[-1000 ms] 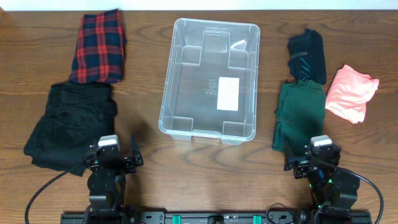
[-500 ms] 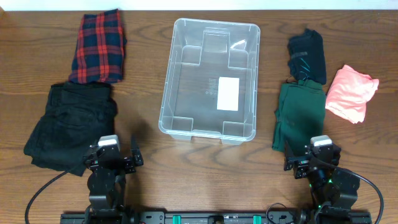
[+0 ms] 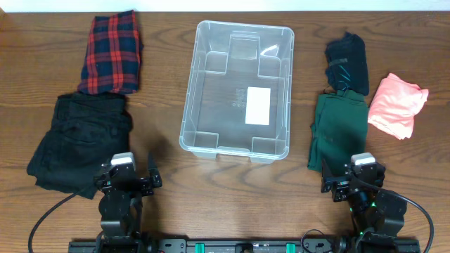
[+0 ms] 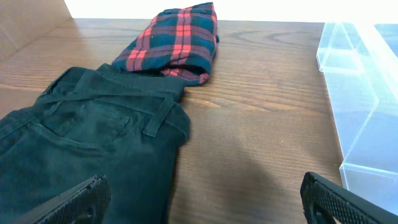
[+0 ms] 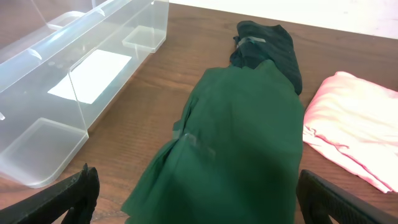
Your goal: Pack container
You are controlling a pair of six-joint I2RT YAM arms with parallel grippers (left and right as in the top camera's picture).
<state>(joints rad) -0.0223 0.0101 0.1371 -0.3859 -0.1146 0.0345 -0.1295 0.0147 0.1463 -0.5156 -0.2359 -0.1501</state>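
Observation:
The clear plastic container [image 3: 238, 90] stands empty at the table's middle, a white label on its bottom; its wall shows in the left wrist view [image 4: 367, 106] and the right wrist view [image 5: 74, 74]. My left gripper [image 3: 128, 179] is open and empty at the front left, by black trousers [image 3: 81, 140]. My right gripper [image 3: 354, 179] is open and empty at the front right, at the near end of a dark green garment [image 3: 337, 130]. In the left wrist view the gripper [image 4: 202, 199] straddles the trousers' edge [image 4: 87, 143]. In the right wrist view the gripper [image 5: 196, 199] straddles the green garment [image 5: 242, 143].
A red plaid garment [image 3: 111, 51] lies at the back left. A dark navy garment [image 3: 348, 62] lies behind the green one. A pink garment [image 3: 397, 105] lies at the far right, also in the right wrist view [image 5: 354, 130]. Bare wood lies between the clothes and the container.

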